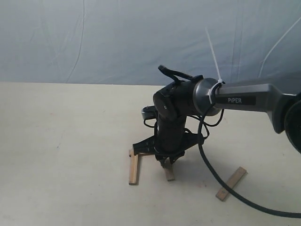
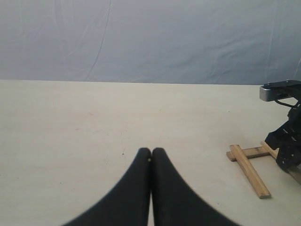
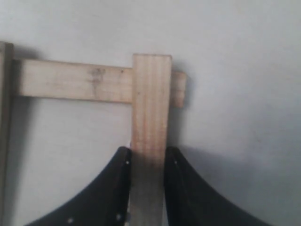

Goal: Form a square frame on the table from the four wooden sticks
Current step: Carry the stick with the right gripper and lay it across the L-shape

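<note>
My right gripper [image 1: 165, 161] points straight down at the table [image 1: 61, 141] and is shut on a wooden stick [image 3: 150, 117], with a finger [image 3: 115, 188] pressed to each long side. That stick's far end lies over a cross stick [image 3: 75, 84]. A third stick [image 1: 134, 169] lies at the other end of the cross stick, so the three make an open-sided frame. The fourth stick [image 1: 231, 183] lies loose to the right. My left gripper [image 2: 151, 153] is shut and empty above bare table, left of the sticks [image 2: 249, 169]; the exterior view does not show it.
The right arm's black cable [image 1: 221, 188] hangs down and loops through the air in front of the loose stick. A blue-grey cloth backdrop [image 1: 94, 37] closes off the far side of the table.
</note>
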`<state>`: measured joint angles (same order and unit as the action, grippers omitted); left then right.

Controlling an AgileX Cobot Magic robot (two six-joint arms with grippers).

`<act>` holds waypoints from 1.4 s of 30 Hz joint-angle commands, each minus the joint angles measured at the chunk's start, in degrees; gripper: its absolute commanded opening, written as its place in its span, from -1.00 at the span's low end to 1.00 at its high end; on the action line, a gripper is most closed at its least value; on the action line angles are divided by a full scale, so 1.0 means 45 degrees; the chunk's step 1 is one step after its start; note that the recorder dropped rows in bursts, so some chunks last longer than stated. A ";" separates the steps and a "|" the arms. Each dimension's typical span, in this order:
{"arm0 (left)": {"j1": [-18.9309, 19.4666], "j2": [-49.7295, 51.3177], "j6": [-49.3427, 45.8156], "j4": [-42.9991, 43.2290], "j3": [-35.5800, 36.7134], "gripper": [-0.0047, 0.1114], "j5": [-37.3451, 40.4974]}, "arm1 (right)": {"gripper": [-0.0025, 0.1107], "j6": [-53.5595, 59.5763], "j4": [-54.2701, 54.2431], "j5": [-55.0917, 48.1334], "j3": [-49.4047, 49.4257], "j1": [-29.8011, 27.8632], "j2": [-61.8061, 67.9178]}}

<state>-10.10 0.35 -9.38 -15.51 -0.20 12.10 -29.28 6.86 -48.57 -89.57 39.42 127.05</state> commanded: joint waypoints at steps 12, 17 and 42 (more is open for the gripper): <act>-0.0083 -0.0078 -0.0017 0.0044 0.0045 -0.92 -0.0026 | -0.97 0.0255 0.0541 0.0010 0.0031 -0.0148 -0.0380; -0.0083 -0.0078 -0.0017 0.0044 0.0045 -0.92 -0.0026 | -0.97 0.3709 -0.1001 -0.0550 0.0031 -0.0675 -0.1366; -0.0083 -0.0078 -0.0017 0.0044 0.0045 -0.92 -0.0026 | -0.97 1.2975 -0.1697 -0.1024 0.2691 -0.4405 -0.3509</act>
<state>-10.10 0.35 -9.38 -15.51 -0.20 12.10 26.07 0.00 -56.80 -79.41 21.27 111.96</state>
